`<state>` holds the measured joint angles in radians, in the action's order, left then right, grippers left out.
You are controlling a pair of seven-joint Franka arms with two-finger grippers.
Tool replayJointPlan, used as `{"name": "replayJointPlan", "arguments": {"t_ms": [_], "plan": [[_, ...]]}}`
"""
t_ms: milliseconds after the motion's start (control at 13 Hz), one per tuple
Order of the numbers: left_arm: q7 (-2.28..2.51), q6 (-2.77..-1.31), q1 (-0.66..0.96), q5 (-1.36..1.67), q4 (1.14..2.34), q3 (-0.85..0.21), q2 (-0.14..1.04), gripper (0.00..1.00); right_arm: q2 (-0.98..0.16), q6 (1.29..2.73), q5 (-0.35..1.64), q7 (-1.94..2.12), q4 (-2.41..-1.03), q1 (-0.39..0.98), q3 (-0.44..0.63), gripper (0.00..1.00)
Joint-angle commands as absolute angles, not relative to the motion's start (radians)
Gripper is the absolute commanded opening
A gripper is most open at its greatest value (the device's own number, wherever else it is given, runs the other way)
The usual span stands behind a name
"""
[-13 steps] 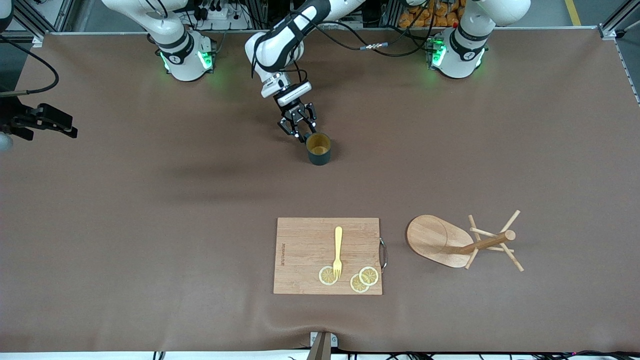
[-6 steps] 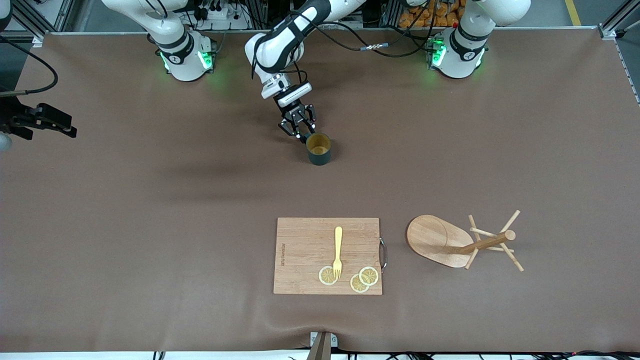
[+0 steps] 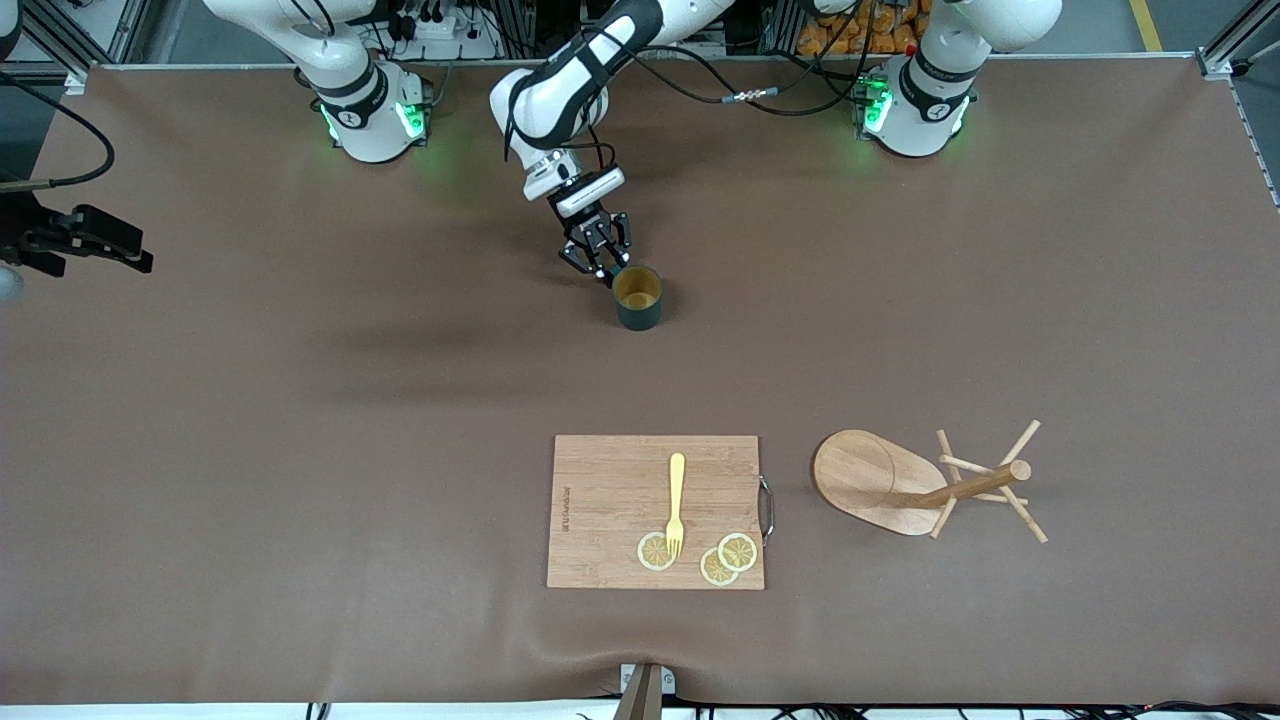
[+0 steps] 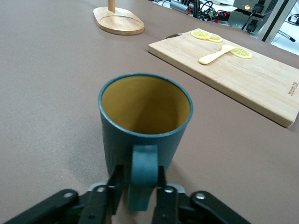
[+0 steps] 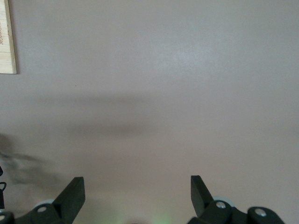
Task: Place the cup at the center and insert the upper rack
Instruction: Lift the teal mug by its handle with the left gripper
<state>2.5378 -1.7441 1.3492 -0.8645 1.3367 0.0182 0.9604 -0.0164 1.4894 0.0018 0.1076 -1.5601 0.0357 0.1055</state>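
The right gripper (image 3: 100, 245) is waiting over the right arm's end of the table, its jaws standing wide apart over bare cloth. The left gripper (image 3: 600, 268) is closing on the side handle of the teal cup (image 3: 637, 297), one finger on each flank of it. The cup is sitting upright on the table, farther from the front camera than the cutting board (image 3: 610, 490). The step in hand is probably the pick-up. The next move is calling for a level lift and a short carry to the bare centre (a handle grip may be letting the cup swing). On the board a yellow fork (image 3: 676, 500) is lying among lemon slices (image 3: 737, 551). Beside the board, the wooden mug tree (image 3: 880, 485) is standing upright, well apart from the cup. Nothing is blocking the way.
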Motion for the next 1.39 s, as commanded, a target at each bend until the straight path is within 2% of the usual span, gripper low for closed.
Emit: {"name": "replayJointPlan", "arguments": {"t_ms": [0,77,231,771,1311], "plan": [[2.553,-1.746,1.348,-0.877,1.312,0.021,0.979,0.23,-0.003,1.479,0.015,0.103,-1.559,0.018,0.097,1.0],[2.553,-1.746,1.348,-0.877,1.312,0.021,0.977,0.12,-0.003,1.479,0.015,0.103,-1.557,0.02,0.095,1.0],[2.553,-1.746,1.348,-0.877,1.312,0.021,0.976,0.01,-0.005,1.479,0.015,0.103,-1.559,0.023,0.095,1.0],[2.546,-1.741,1.348,-0.853,1.312,0.017,0.933,0.0,-0.005,1.479,0.015,0.101,-1.555,0.028,0.094,1.0],[2.54,-1.741,1.324,-0.718,1.313,0.018,0.758,0.0,-0.005,1.479,0.015,0.097,-1.551,0.031,0.091,1.0]]}}
